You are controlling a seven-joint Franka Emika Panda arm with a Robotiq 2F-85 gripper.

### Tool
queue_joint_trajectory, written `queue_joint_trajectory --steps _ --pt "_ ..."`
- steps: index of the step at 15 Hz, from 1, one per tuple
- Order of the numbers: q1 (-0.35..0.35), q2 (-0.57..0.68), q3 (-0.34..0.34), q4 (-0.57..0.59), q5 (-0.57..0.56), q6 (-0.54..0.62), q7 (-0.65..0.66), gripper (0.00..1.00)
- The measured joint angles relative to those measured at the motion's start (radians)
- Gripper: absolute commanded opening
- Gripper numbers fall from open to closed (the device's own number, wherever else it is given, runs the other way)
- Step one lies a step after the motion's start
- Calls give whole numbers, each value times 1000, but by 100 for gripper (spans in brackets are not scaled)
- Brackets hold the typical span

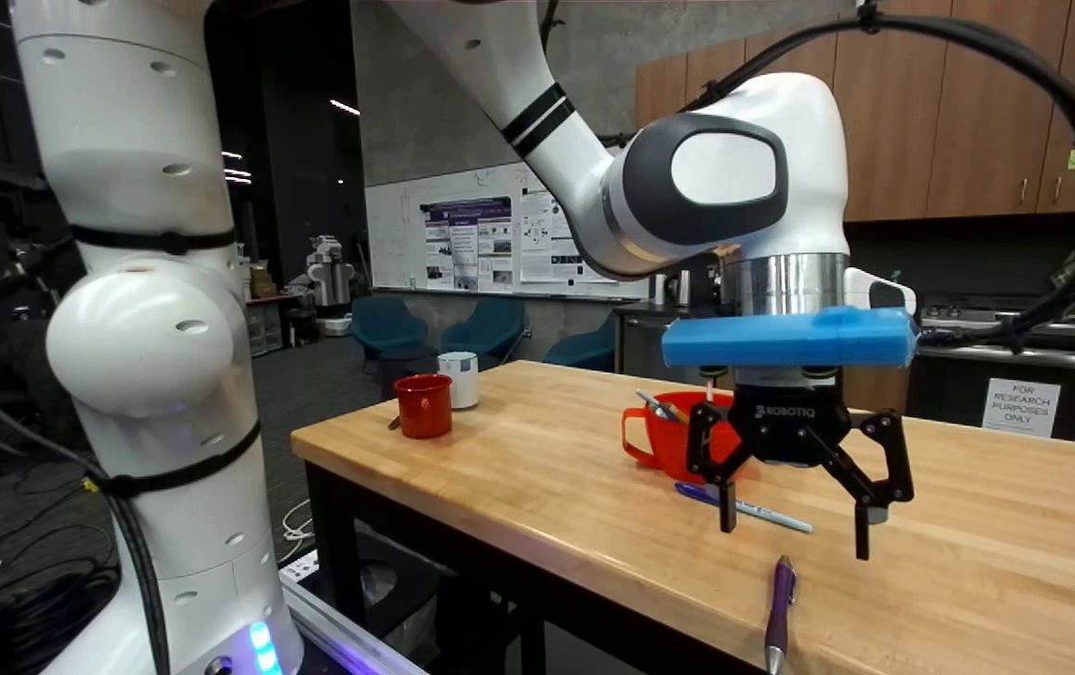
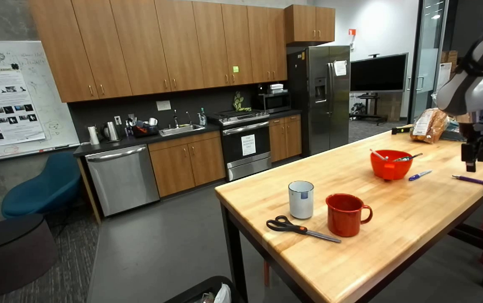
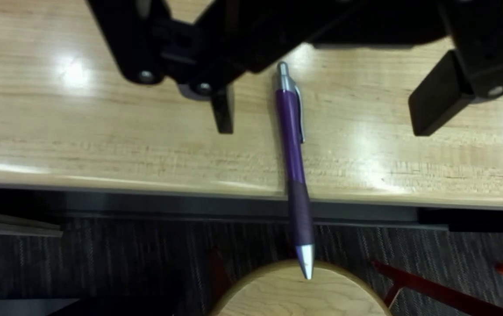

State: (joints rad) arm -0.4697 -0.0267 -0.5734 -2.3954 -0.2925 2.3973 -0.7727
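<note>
The tool (image 1: 795,537) hangs wide and empty above the purple pen (image 3: 294,149), which I can see lying on the counter (image 1: 537,459) with one end jutting past the near edge. To me this looks like lining up for a grasp; the next move probably calls for lowering and closing on it gently.

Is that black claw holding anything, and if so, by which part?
Nothing is held. The gripper stands open above the table; the purple pen nearest it lies untouched, reaching partly past the table's edge.
</note>
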Motion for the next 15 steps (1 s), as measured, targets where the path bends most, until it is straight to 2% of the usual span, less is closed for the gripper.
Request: queue_joint_trajectory --steps 9,10,12,15 --pt "0 95 6 1 2 76 18 100" --pt "0 103 8 1 2 79 19 75" --pt "0 115 12 2 2 83 24 68" --pt "0 120 20 6 2 84 33 44"
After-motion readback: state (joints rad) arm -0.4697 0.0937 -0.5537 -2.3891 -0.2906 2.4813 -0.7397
